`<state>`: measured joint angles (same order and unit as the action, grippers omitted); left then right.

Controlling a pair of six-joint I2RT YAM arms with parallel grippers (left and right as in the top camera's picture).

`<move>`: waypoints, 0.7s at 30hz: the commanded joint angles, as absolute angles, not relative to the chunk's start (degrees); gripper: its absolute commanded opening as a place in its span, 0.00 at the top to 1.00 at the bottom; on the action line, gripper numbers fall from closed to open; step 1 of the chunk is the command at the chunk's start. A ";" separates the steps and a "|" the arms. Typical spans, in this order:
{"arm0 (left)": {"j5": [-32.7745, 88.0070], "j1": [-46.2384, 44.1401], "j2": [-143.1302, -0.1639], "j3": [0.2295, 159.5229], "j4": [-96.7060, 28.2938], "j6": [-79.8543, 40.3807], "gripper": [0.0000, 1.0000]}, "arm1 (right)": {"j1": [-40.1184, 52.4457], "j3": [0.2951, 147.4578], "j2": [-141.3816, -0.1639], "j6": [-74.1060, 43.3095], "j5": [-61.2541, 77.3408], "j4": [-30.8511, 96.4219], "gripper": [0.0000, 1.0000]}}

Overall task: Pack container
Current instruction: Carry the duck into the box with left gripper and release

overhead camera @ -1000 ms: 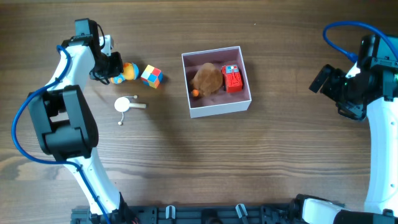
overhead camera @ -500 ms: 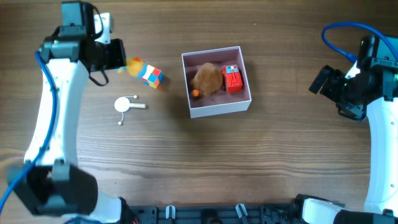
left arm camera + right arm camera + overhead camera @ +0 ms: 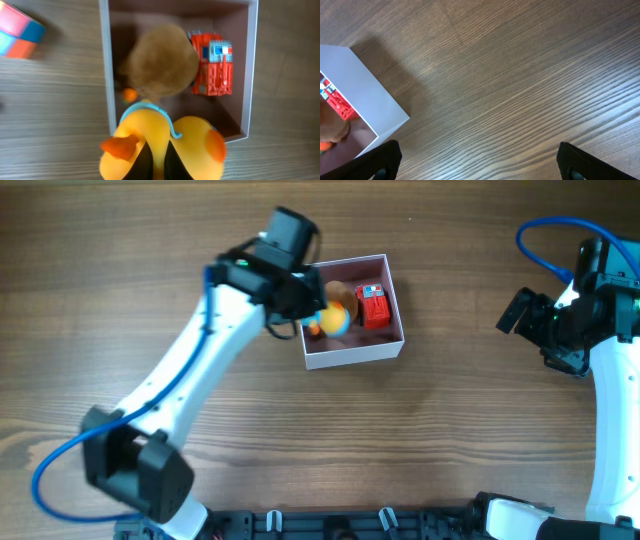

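The container [image 3: 355,357] is a square white-walled box with a dusty pink inside, at the table's middle. It holds a brown plush toy [image 3: 162,65], a red block toy [image 3: 374,305] and a small orange piece [image 3: 130,94]. My left gripper [image 3: 322,315] is shut on a yellow rubber duck [image 3: 335,321] with an orange beak and holds it over the container's near-left part. In the left wrist view the duck [image 3: 195,150] fills the bottom, around my fingers [image 3: 159,167]. My right gripper [image 3: 515,310] is open and empty, well to the right of the container.
A multicoloured cube [image 3: 17,35] lies on the wood left of the container wall [image 3: 104,75]; in the overhead view my left arm hides it. The right wrist view shows a container corner [image 3: 355,85] and bare wood between the fingers [image 3: 480,167].
My left arm has swung right from the table's far left to over the container, carrying the duck with it. The right arm has not moved.
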<state>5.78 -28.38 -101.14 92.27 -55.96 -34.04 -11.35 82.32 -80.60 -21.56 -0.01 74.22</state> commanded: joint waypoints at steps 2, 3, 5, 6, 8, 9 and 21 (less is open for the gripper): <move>3.90 -34.30 -108.79 92.84 -51.81 -39.09 0.96 | -11.44 82.91 -80.93 -20.97 -0.10 74.83 0.00; 3.38 -34.65 -109.89 92.84 -51.59 -40.45 0.96 | -11.44 82.91 -80.93 -20.97 -0.12 75.00 0.00; 3.09 -34.79 -111.57 92.84 -51.62 -41.25 0.96 | -11.44 82.91 -80.93 -20.97 -0.12 75.26 0.00; 3.07 -34.79 -112.44 92.84 -51.68 -41.23 0.96 | -11.44 82.91 -80.93 -20.97 -0.12 75.26 0.00; 2.50 -34.79 -113.30 92.84 -52.71 -41.32 0.96 | -11.44 82.91 -80.93 -20.99 -0.12 75.26 0.00; 0.75 -34.79 -113.36 92.73 -53.89 -42.85 0.96 | -11.44 82.91 -80.93 -20.99 -0.12 75.26 0.00; -1.13 -34.94 -113.10 92.68 -58.19 -44.23 0.53 | -11.44 82.91 -80.90 -20.99 -0.12 75.26 0.00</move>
<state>-0.23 -34.87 -113.06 92.27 -57.84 -43.86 -11.35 82.32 -80.60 -21.56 -0.01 75.20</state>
